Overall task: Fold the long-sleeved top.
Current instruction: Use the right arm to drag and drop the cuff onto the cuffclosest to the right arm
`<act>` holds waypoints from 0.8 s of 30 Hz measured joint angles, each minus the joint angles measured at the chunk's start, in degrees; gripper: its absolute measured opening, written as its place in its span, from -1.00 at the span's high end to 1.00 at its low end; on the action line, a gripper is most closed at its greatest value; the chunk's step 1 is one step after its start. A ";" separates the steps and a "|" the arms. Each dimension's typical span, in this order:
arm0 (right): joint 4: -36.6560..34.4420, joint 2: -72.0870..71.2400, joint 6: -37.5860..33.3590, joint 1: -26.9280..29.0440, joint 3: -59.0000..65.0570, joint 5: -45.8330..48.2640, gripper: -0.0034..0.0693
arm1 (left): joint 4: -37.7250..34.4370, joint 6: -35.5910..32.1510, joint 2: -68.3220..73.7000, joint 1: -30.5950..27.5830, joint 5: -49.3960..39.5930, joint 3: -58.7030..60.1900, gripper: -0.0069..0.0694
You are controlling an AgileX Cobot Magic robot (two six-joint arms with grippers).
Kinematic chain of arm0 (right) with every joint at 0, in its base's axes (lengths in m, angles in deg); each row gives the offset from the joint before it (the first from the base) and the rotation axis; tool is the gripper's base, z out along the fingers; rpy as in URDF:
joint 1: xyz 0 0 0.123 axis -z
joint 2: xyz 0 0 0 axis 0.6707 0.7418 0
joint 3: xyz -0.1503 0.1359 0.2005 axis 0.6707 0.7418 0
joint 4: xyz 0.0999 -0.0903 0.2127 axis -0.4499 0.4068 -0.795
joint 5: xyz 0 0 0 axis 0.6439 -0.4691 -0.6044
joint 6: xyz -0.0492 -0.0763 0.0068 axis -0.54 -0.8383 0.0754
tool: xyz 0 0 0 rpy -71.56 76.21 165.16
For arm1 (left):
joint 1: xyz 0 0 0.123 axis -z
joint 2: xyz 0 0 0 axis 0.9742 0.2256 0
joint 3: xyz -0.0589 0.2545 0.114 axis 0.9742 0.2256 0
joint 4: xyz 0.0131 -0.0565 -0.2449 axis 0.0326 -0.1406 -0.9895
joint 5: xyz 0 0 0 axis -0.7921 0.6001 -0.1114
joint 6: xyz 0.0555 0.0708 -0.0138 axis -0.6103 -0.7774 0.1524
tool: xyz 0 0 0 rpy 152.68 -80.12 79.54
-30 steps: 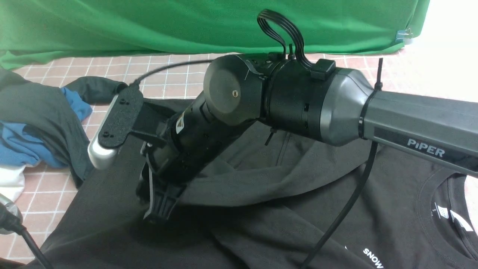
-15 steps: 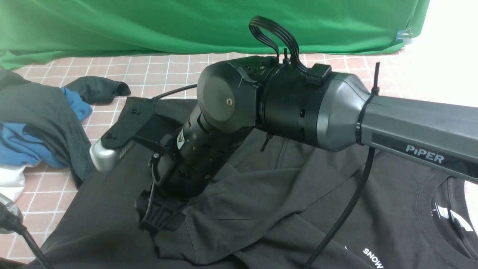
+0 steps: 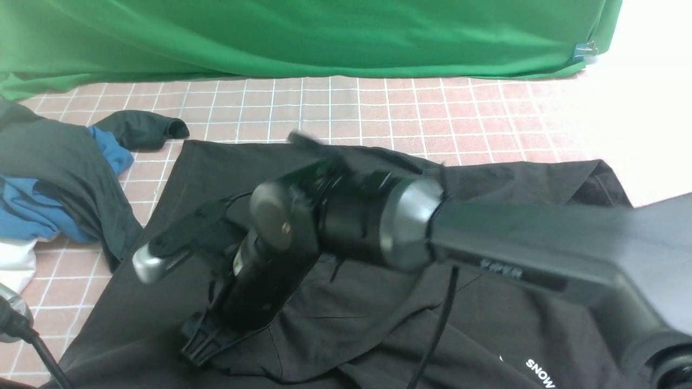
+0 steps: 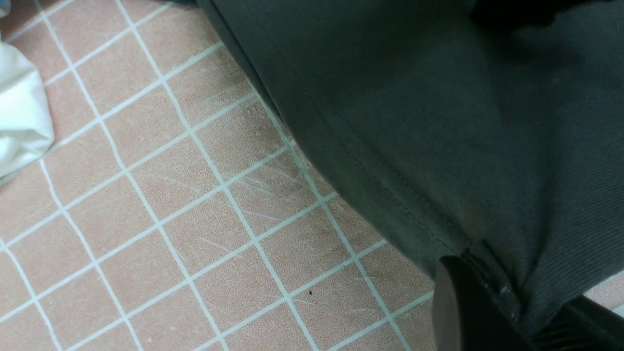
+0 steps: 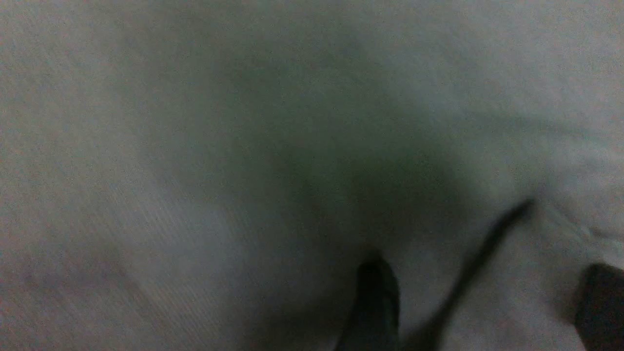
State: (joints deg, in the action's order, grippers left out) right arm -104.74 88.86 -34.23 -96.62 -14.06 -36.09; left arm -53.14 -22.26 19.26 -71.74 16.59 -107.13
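Right arm [image 3: 486, 243] lowered across top [image 3: 216, 162], clothes pile [image 3: 54, 178] left

The long-sleeved top [image 3: 378, 324] was soft, matt black knit cloth, with a fine rib and a stitched hem. The tiled surface [image 3: 378, 108] beneath looked hard, pink, dull and scuffed. The backdrop [image 3: 303, 38] was smooth green cloth. The right arm [image 3: 530, 243] had matt black plastic and satin grey casing.

The right arm [image 3: 513, 254] stretches across toward the left, its wrist bent downward and its pincer [image 3: 203, 343] low, jaws spread. The left pincer [image 4: 516, 302] grips the hem of the long-sleeved top [image 4: 438, 122].
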 joint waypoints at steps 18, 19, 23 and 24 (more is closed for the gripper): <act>4.30 3.59 0.59 -0.08 -0.32 -6.72 0.31 | -0.24 0.00 0.00 0.00 0.00 0.00 0.69; 4.30 3.59 0.54 -0.08 -0.32 -6.46 0.45 | -0.24 0.00 0.00 0.00 0.00 0.00 0.69; 4.30 3.00 0.30 -0.08 -0.44 -5.47 0.69 | -0.28 0.00 0.00 0.00 0.00 0.00 0.69; 4.30 2.52 0.10 -0.08 -0.57 -5.13 0.69 | -0.28 0.00 0.00 0.00 0.00 0.00 0.69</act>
State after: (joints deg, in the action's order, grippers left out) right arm -100.44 91.38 -34.13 -96.70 -14.63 -41.22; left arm -53.42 -22.26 19.26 -71.74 16.59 -107.13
